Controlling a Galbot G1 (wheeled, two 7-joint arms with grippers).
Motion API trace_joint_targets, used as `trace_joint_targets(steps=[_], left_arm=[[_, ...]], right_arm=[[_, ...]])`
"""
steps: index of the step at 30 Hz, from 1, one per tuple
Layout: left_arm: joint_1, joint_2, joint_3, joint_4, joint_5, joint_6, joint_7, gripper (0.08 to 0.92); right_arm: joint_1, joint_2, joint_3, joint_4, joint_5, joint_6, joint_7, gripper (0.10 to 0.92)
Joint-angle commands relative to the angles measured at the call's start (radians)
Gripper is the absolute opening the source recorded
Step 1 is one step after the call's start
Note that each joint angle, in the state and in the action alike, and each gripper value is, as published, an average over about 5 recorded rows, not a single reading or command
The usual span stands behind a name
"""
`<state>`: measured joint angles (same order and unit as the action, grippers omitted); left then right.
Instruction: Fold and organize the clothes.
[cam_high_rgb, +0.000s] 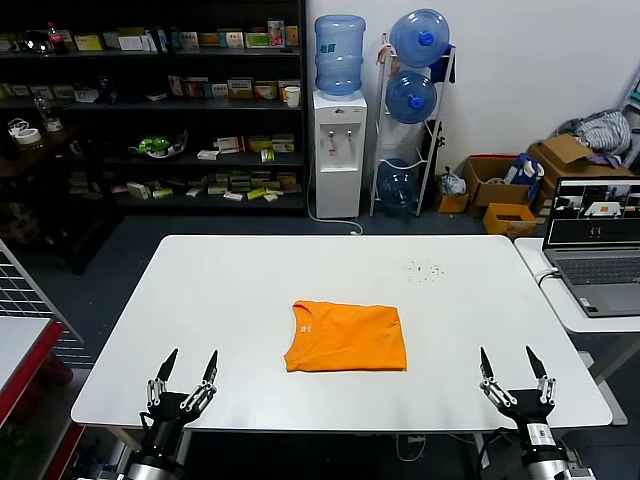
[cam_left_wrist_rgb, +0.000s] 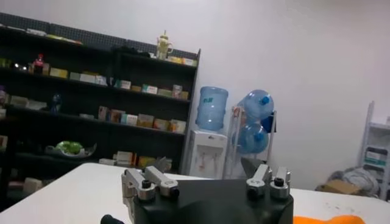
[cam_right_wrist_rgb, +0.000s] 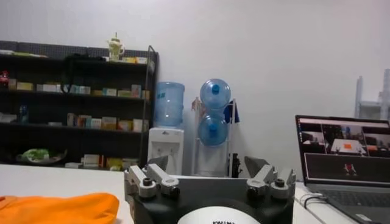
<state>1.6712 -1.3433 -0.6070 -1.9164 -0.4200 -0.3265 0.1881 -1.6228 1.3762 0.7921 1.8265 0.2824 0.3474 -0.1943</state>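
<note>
The clothes are one bright orange T-shirt (cam_high_rgb: 346, 336), folded into a neat rectangle with its collar toward the left, lying flat in the middle of the white table (cam_high_rgb: 250, 280). My left gripper (cam_high_rgb: 189, 366) hovers open at the table's near left edge, well apart from the shirt. At the near right edge my right gripper (cam_high_rgb: 509, 362) is open too, with nothing between its fingers. A thin strip of the orange shirt (cam_left_wrist_rgb: 329, 219) shows in the left wrist view behind the open left gripper (cam_left_wrist_rgb: 207, 164). In the right wrist view the orange shirt (cam_right_wrist_rgb: 58, 208) lies beside the open right gripper (cam_right_wrist_rgb: 209, 162).
A laptop (cam_high_rgb: 595, 245) sits on a side table at the right. Dark specks (cam_high_rgb: 427, 268) dot the table's far right. A water dispenser (cam_high_rgb: 338, 150), bottle rack (cam_high_rgb: 410, 120) and dark shelves (cam_high_rgb: 150, 100) stand behind. Cardboard boxes (cam_high_rgb: 520, 185) lie at the back right.
</note>
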Motion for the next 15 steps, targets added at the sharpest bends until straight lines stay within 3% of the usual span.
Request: trace_joint_targets(steps=[1,15], left_arm=[[0.000,-0.001,-0.007,0.002,0.003,-0.003,-0.005,0.823],[-0.001,-0.004,-0.009,0.000,0.001,0.001,-0.012,0.823]], right_arm=[[0.002,0.008,0.000,-0.006,-0.003,0.015,0.002,0.823],[0.011,0.009,0.011,-0.006,-0.010,0.000,0.010,0.823]])
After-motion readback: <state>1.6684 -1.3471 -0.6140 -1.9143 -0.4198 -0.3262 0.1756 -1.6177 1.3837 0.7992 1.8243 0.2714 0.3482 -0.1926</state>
